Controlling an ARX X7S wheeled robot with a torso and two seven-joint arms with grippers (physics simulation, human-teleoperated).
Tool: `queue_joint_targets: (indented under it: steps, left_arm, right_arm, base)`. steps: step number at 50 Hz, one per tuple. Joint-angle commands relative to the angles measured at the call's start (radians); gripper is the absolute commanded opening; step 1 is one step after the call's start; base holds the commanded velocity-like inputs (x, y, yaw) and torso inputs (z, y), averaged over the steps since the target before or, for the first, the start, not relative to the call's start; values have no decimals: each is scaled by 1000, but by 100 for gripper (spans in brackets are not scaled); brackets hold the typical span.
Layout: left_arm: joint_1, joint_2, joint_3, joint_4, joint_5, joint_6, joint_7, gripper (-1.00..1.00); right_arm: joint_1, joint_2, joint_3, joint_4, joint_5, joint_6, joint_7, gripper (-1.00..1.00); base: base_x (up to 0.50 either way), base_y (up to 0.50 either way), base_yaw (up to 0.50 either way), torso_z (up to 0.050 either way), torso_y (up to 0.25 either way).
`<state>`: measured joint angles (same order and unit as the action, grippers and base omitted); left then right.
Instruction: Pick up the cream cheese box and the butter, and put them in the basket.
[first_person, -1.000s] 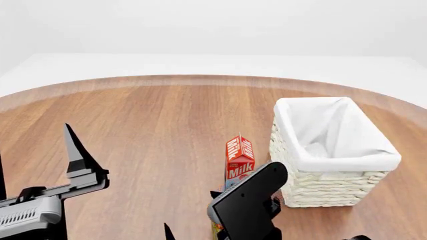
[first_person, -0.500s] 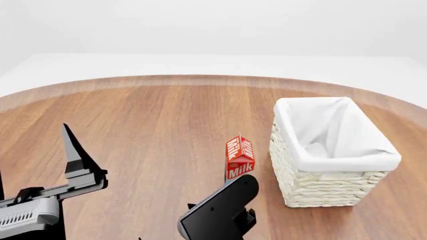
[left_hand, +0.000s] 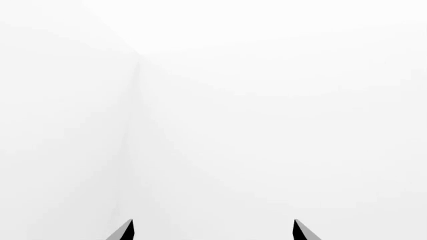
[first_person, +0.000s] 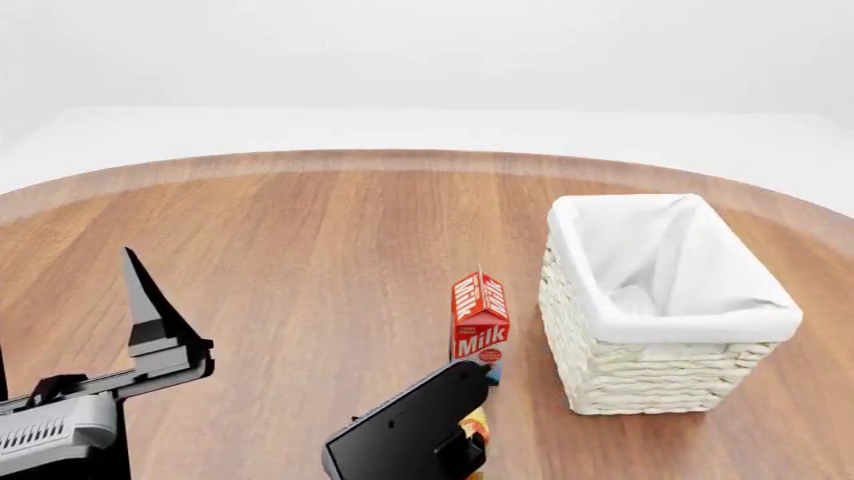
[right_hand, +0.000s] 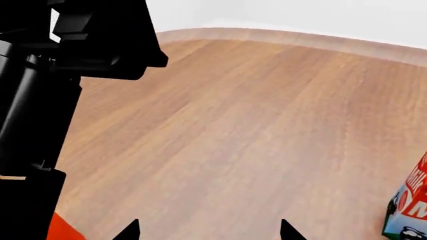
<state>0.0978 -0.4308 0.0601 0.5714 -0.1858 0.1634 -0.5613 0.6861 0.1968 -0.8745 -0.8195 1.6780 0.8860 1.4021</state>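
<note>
Both grippers hold nothing: the right gripper (right_hand: 208, 231) has its tips spread over bare wooden table (first_person: 307, 250), and the left gripper (left_hand: 212, 231), likewise parted, faces blank wall. Neither butter nor cream cheese box shows clearly. The basket (first_person: 694, 318) stands empty beside the milk carton (first_person: 479, 317), presumably ready for loading.

The word "Milk" is printed in white on the front and the sloped top of the red milk carton (first_person: 479, 318), and only fragments of white lettering on it can be made out in the right wrist view.
</note>
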Motion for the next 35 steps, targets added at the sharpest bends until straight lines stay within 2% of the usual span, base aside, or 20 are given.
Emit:
queue_joint_targets:
  steps: [1,20,35]
  left_arm:
    - [1,-1,-2,-11,-5,9,-1,100]
    - [11,-9,-30,-26,-38,24,-7,100]
    - [13,-9,-31,-36,-39,35,-9,100]
  right_arm:
    - [-18,-43,-29,31,-44,-14,27,100]
    - [-76,-96,-93,91,-194,-31,30,100]
    - [-114,-71,-112,137,-260,-53,-3,100]
  base:
    - [0,0,0,0,0]
    - [0,0,0,0,0]
    - [0,0,0,0,0]
